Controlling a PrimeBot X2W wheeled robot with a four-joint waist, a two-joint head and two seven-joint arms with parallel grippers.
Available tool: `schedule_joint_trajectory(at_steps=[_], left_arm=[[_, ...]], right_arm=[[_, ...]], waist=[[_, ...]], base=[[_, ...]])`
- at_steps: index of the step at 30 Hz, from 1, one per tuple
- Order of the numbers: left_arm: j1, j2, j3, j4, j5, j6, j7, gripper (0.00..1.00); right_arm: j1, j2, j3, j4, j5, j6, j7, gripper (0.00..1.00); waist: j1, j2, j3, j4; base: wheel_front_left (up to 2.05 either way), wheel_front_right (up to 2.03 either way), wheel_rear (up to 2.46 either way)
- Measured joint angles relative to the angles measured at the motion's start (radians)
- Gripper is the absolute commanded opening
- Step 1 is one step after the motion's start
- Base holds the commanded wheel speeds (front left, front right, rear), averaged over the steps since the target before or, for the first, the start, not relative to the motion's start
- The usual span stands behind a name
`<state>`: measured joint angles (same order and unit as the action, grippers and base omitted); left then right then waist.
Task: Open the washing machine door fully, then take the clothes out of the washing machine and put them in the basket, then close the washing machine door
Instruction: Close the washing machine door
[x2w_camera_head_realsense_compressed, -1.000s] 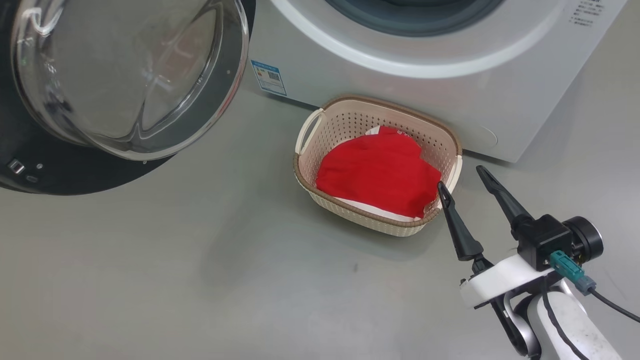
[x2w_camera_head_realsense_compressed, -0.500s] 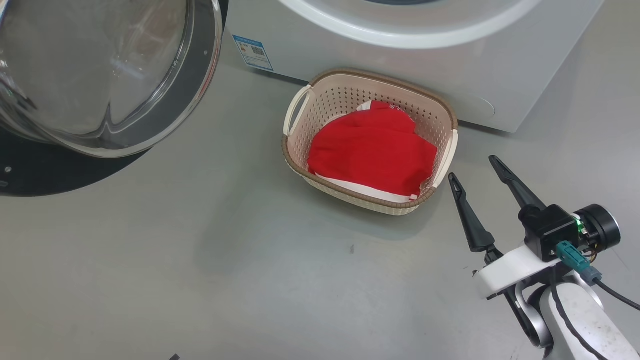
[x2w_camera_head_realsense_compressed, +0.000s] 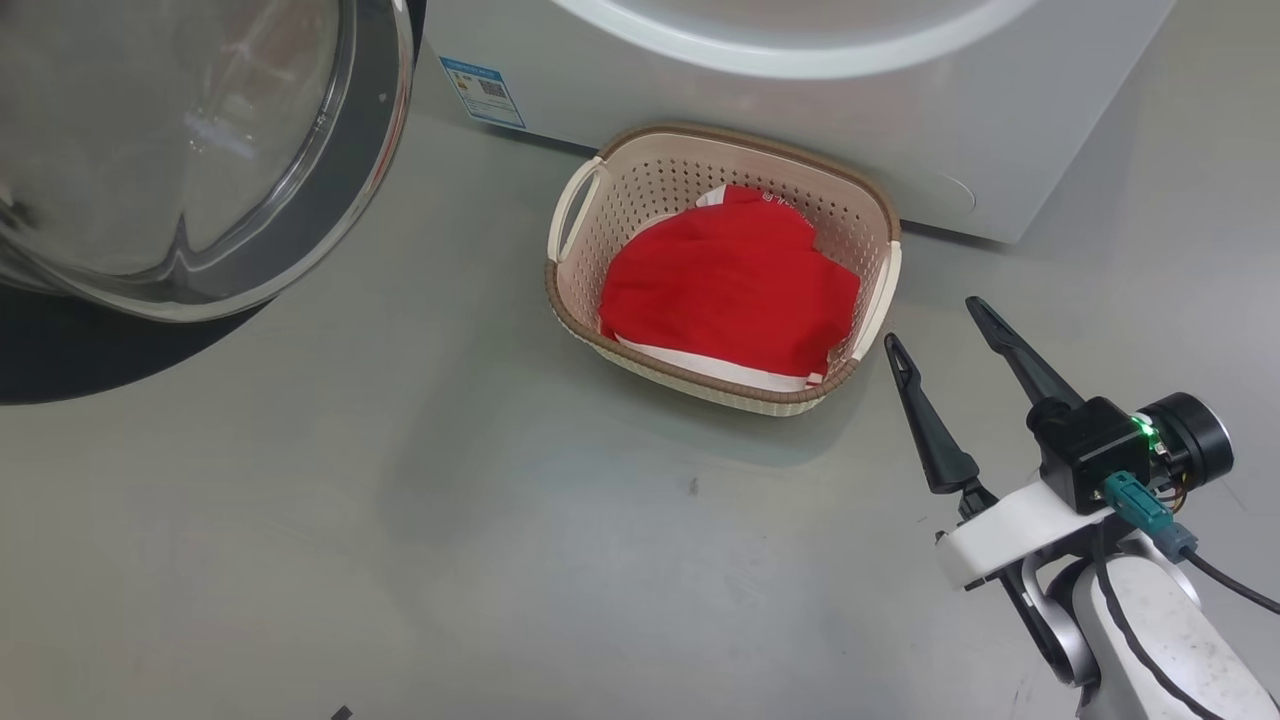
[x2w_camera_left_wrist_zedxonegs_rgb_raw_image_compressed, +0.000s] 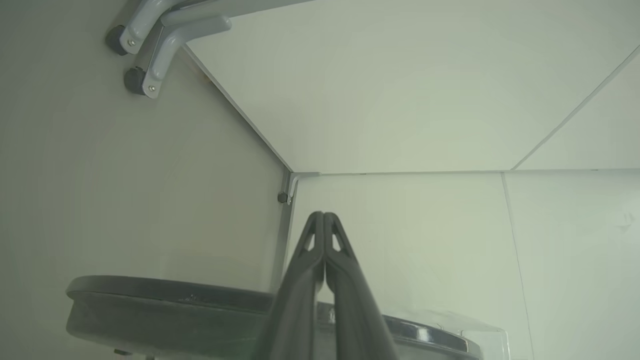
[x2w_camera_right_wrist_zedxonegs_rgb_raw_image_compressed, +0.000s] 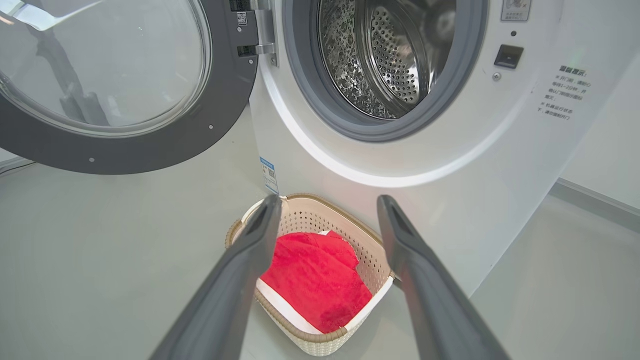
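The left tool (x2w_camera_left_wrist_zedxonegs_rgb_raw_image_compressed: 324, 216) is closed on nothing. The right tool (x2w_camera_head_realsense_compressed: 931, 321) hangs open and empty just beside the basket (x2w_camera_head_realsense_compressed: 572, 318), which sits on the floor holding the red clothes (x2w_camera_head_realsense_compressed: 725, 285), just before the washing machine (x2w_camera_head_realsense_compressed: 700, 130), whose door (x2w_camera_head_realsense_compressed: 180, 140) stands swung wide.

The smooth grey floor (x2w_camera_head_realsense_compressed: 400, 560) is carrying the washing machine (x2w_camera_head_realsense_compressed: 760, 130), which is standing at the back. The basket (x2w_camera_head_realsense_compressed: 640, 190) is sitting on the floor just before it, near its blue label (x2w_camera_head_realsense_compressed: 482, 91).
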<state>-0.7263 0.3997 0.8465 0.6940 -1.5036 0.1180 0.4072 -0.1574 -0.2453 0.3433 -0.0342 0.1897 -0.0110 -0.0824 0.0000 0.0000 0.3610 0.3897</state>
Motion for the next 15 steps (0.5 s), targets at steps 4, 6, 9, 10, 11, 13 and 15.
schedule_joint_trajectory(at_steps=[4, 6, 9, 10, 11, 13, 15], left_arm=[[-0.013, 0.002, -0.013, 0.060, 0.001, 0.001, 0.033, 0.00], [-0.023, 0.005, -0.026, 0.079, 0.003, 0.001, 0.042, 0.00], [-0.042, 0.009, -0.042, 0.103, 0.027, 0.001, 0.057, 0.00], [-0.049, 0.013, -0.045, 0.110, 0.028, 0.001, 0.061, 0.00], [-0.055, 0.017, -0.049, 0.118, 0.029, 0.001, 0.067, 0.00], [-0.065, 0.025, -0.062, 0.136, 0.040, 0.001, 0.067, 0.00], [-0.076, 0.027, -0.066, 0.151, 0.044, 0.001, 0.069, 0.00]], right_arm=[[-0.003, -0.001, -0.002, -0.002, -0.003, 0.000, 0.003, 1.00], [-0.005, -0.001, -0.002, -0.003, -0.007, 0.000, 0.004, 1.00], [-0.010, -0.003, -0.002, -0.004, -0.007, 0.000, 0.004, 1.00], [-0.012, -0.003, -0.002, -0.004, -0.007, 0.000, 0.004, 1.00], [-0.014, -0.004, -0.002, -0.004, -0.007, 0.000, 0.004, 1.00], [-0.020, -0.004, -0.003, -0.004, -0.007, -0.001, 0.004, 1.00], [-0.020, -0.004, -0.002, -0.005, -0.008, -0.001, 0.004, 1.00]], waist=[[0.0000, 0.0000, 0.011, -0.007], [0.0000, 0.0000, 0.016, -0.010], [0.0000, 0.0000, 0.021, -0.013], [0.0000, 0.0000, 0.022, -0.014], [0.0000, 0.0000, 0.023, -0.015], [0.0000, 0.0000, 0.025, -0.017], [0.0000, 0.0000, 0.027, -0.020]], base=[[0.00, 0.00, 0.00], [0.00, 0.00, 0.00], [0.00, 0.00, 0.00], [0.00, 0.00, 0.00], [0.00, 0.00, 0.00], [0.00, 0.00, 0.00], [0.00, 0.00, 0.00]])
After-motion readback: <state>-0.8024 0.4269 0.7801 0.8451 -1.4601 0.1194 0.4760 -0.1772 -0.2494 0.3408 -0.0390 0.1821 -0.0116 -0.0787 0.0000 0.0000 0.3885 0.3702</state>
